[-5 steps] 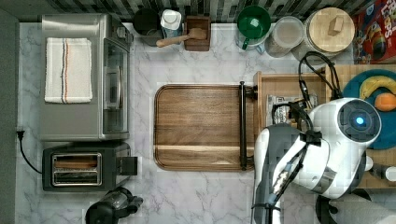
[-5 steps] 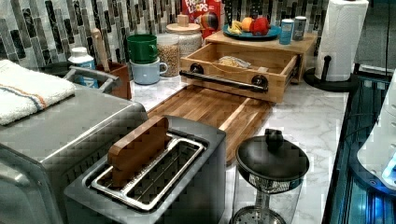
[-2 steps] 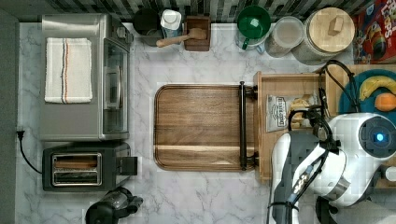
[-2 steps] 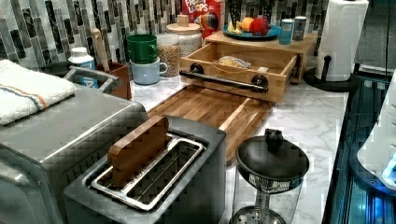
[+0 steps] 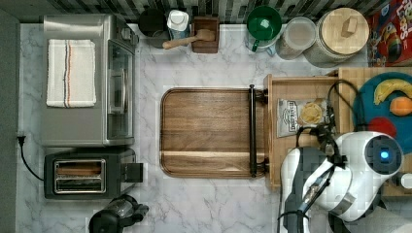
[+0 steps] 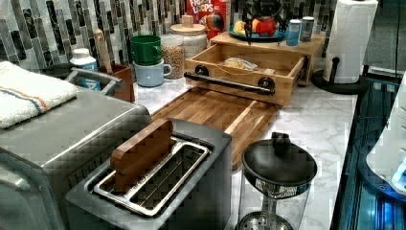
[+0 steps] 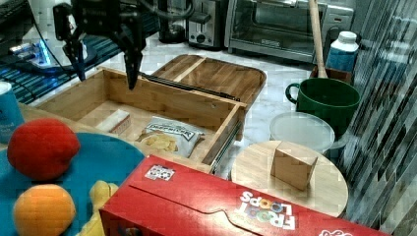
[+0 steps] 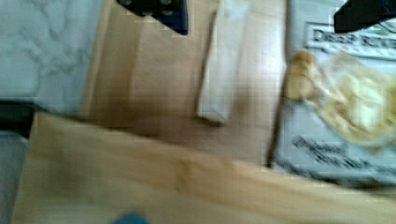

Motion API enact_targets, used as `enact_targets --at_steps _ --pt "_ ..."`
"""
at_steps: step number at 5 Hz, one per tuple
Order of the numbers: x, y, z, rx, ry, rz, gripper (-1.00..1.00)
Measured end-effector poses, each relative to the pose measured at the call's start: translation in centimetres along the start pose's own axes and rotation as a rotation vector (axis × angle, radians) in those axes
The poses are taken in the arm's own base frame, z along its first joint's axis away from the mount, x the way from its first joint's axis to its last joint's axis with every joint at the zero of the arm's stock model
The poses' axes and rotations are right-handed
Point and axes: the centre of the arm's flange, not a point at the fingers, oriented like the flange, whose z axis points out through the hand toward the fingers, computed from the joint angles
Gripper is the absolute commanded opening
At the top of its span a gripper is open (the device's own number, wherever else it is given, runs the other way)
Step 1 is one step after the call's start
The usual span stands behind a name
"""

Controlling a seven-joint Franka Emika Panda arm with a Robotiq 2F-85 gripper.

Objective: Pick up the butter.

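The butter [image 7: 114, 120] is a slim pale stick lying flat on the floor of the open wooden drawer [image 7: 167, 97], beside the grey chip bag [image 7: 165, 135]. In the wrist view the butter [image 8: 222, 60] lies between the drawer wall and the chip bag [image 8: 341, 112]. My gripper [image 7: 106, 82] hangs open above the drawer, higher than its walls, with nothing between its fingers. In the wrist view my gripper [image 8: 260, 23] straddles the butter's far end from above. In the top view the white arm [image 5: 340, 179] covers the drawer's lower part, and the chip bag [image 5: 296, 116] shows.
A wooden board [image 5: 209, 131] lies in front of the drawer's black handle bar [image 5: 252, 131]. A blue plate [image 5: 374, 94] of fruit sits on the box above the drawer. A cereal box [image 7: 221, 201], jars, a green mug [image 5: 264, 22], toaster and toaster oven ring the counter.
The arm has shifted toward the top view's lower right, uncovering the chip bag. The gripper has come into the left view, above the plate at the back.
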Motion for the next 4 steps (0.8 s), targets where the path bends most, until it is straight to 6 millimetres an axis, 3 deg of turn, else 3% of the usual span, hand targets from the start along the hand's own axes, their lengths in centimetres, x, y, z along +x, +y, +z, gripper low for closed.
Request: enact_targets --at_steps 2,3,4 --pt "-1.9 0.8 6.6 0.014 0.021 -0.017 1.0" --pt "-2.6 1.8 9.1 -0.008 0.004 -0.013 1.0" --pt "-2.6 2.5 10.1 -0.027 0.0 -0.015 1.0"
